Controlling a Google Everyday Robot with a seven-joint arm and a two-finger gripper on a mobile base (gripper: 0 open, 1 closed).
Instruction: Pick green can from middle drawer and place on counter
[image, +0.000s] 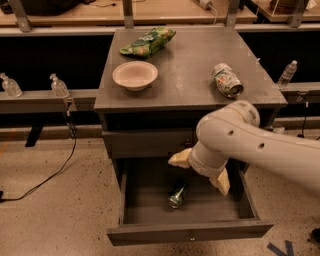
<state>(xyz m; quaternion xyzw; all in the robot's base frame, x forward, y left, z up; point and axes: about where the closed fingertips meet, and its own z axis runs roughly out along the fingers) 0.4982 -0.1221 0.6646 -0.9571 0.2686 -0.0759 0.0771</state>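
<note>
The green can (177, 193) lies on its side on the floor of the open middle drawer (190, 232), near its centre. My gripper (200, 170) hangs over the drawer, just above and right of the can, not touching it. Its two cream fingers (221, 181) are spread open and hold nothing. The white arm comes in from the right and hides the drawer's right rear part. The grey counter (190, 65) is the cabinet top above.
On the counter are a pale dented can (227, 80) on its side, a cream bowl (135, 75) and a green snack bag (147, 42). Clear bottles stand on ledges at left (59, 86) and right (287, 74). A black cable (50, 175) runs over the floor at left.
</note>
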